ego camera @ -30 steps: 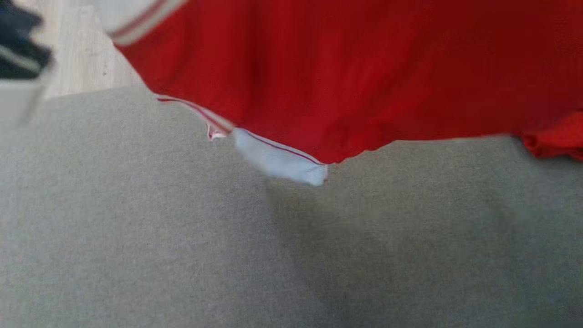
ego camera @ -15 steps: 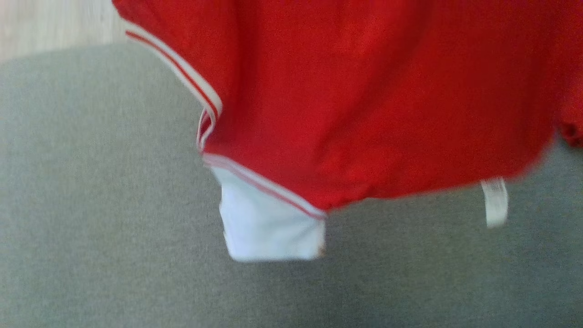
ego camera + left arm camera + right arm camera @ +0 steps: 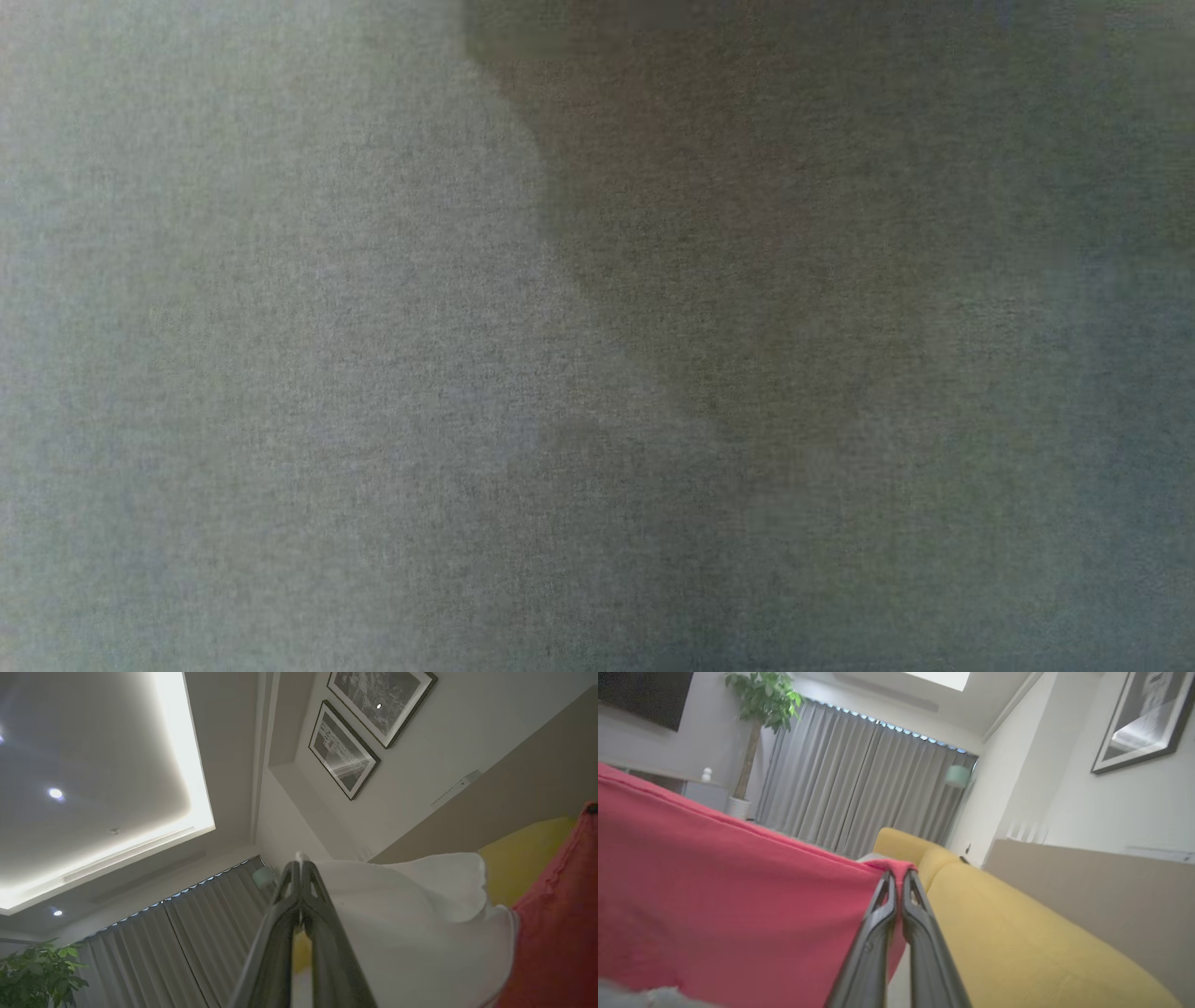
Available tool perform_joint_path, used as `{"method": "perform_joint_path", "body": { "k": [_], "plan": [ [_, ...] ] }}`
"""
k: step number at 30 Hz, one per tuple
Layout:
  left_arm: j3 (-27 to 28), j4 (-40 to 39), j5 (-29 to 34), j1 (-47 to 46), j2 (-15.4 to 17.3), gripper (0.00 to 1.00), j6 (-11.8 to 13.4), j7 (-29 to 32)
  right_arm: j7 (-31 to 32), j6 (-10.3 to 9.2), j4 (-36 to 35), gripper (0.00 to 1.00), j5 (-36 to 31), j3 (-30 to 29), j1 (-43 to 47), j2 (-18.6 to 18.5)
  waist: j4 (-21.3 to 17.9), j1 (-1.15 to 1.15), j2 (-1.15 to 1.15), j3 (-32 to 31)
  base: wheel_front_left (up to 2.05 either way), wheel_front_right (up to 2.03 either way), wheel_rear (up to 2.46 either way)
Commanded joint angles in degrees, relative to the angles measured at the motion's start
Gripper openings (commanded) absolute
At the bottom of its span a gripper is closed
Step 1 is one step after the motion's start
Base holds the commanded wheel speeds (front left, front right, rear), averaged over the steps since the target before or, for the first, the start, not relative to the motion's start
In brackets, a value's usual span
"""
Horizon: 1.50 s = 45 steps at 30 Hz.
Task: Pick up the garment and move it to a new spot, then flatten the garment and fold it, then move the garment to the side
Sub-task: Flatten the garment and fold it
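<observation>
Half a second ago the head view had the red cloth hanging across its top, a white sleeve dangling lowest. Now that view takes in the grey surface [image 3: 280, 392] with a broad shadow [image 3: 747, 233] over its right half; the camera may have shifted.

The garment [image 3: 714, 886] is held up between the two grippers. The left gripper [image 3: 301, 858] is pinched tight on its white part, with the red cloth beyond it on the right of the left wrist view. The right gripper [image 3: 899, 873] is clamped on a red corner. From there the top edge runs taut away to the left, so the long axis lies side to side and the cloth falls below it. A yellow sofa [image 3: 1017, 933] lies beyond.
</observation>
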Motion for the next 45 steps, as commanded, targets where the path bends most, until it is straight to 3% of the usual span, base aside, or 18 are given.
{"method": "perform_joint_path", "body": {
  "k": [1, 11, 14, 21, 27, 35, 45],
  "plan": [
    [2.2, -2.2, -0.2, 1.7, 3.0, 0.00, -0.5, 0.1, -0.6, 0.39, -0.7, 0.00, 0.6, 0.2, 2.1, -1.2, 0.8, -0.02, 0.00, 1.3, 0.00, 0.00, 0.00],
    [3.6, -15.5, 1.8, 32.6, 5.0, 0.00, -1.8, 0.1, -2.0, 0.39, 1.6, 0.00, 5.1, 2.2, 20.1, -1.3, 2.0, -0.02, 0.00, -0.9, 0.00, 0.00, 0.00],
    [3.4, -19.4, 2.2, 44.1, 6.2, 0.00, -1.6, 0.1, -2.0, 0.39, -1.2, 0.00, 6.1, -0.7, 28.8, -1.2, 1.8, -0.02, 0.00, -3.6, 0.00, 0.00, 0.00],
    [4.2, -25.3, 0.6, 70.3, 7.4, 0.00, 2.4, 0.1, -2.0, 0.39, -8.8, 0.00, 3.3, -9.7, 51.2, -0.6, 1.3, -0.02, 0.00, -10.6, 0.00, 0.00, 0.00],
    [4.9, -27.6, -0.5, 83.1, 6.0, 0.00, 4.0, 0.1, -2.1, 0.39, -13.0, 0.00, -0.3, -15.4, 64.1, 1.7, 1.1, -0.02, 0.00, -13.8, 0.00, 0.00, 0.00],
    [5.5, -27.9, -0.1, 88.1, 4.8, 0.00, 1.0, 0.1, -0.1, 0.39, -16.3, 0.00, -1.4, -20.0, 73.7, 4.1, 1.4, -0.02, 0.00, -14.8, 0.00, 0.00, 0.00],
    [6.1, -23.1, 2.9, 72.7, 3.8, 0.00, -2.7, 0.1, 4.7, 0.39, -16.0, 0.00, -0.1, -20.0, 66.9, 5.8, 0.9, -0.02, 0.00, -10.0, 0.00, 0.00, 0.00]
  ]
}}
